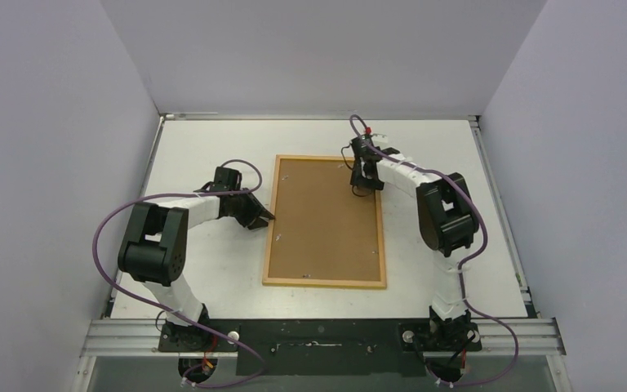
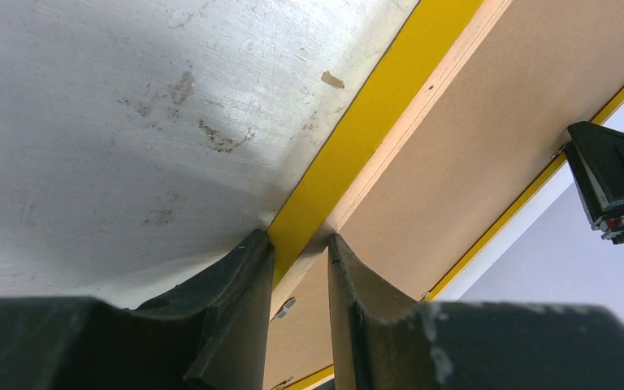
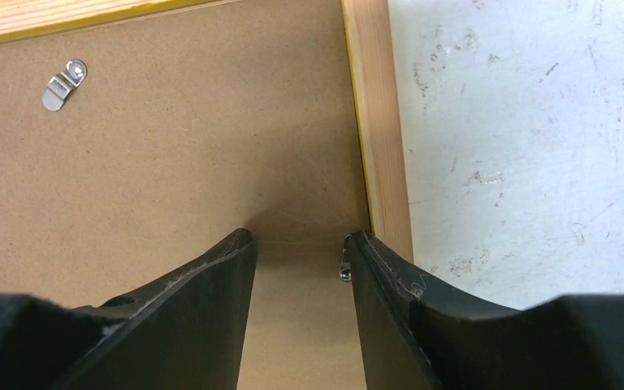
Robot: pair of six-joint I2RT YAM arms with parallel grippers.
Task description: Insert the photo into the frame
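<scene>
The frame lies face down on the table, light wood rails up, with a yellow side edge showing in the left wrist view. A brown backing board fills it. My left gripper is shut on the frame's left rail, one finger outside it and one on the board side. My right gripper stands open over the backing board by the upper right rail, its tips at the board. A small metal clip sits beside its right finger. The photo is hidden.
Another metal clip sits on the board near the top rail. The white table is scuffed around the frame. Grey walls close in the left, right and far sides. Purple cables loop off both arms.
</scene>
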